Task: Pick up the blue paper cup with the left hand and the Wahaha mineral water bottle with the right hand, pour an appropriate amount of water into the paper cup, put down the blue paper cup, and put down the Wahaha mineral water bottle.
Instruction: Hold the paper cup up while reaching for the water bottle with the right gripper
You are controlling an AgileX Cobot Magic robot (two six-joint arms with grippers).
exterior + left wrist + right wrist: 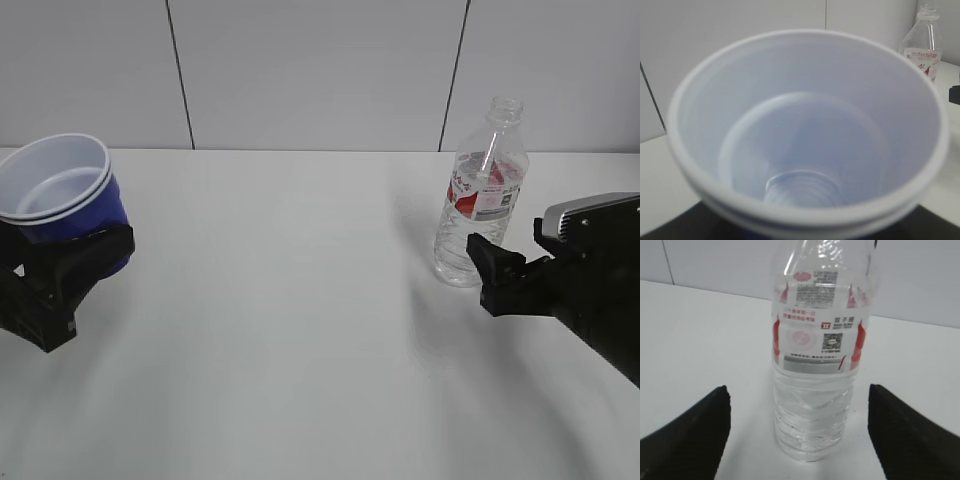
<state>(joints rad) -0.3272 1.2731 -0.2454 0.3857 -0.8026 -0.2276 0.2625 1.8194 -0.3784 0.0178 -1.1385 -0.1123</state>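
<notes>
Clamped around the blue paper cup [68,198] at the far left of the exterior view, the jaws of the left hand [62,272] grip the cup's lower body from the side; the cup sits tilted, its doubled white rim tipped up and toward the camera, apparently lifted off the white table [290,330]. The left wrist view is nearly filled by the cup's white inside, with what looks like a little clear water at the bottom; the fingers themselves are hidden by it, so the hold is judged from the exterior view alone.

Right of centre, the Wahaha mineral water bottle [482,195] stands upright on the table, long axis vertical, neck capless, water only in its lower part as far as can be made out. The right hand [505,268] is the nearer arm: its jaws are spread wide and hold nothing. In the right wrist view the bottle stands straight ahead, centred between the two black fingers [687,437] and apart from both. The coming move looks like a short straight advance, then closing on the ribbed body below the label. The right arm is cut off by the frame's right edge.
</notes>
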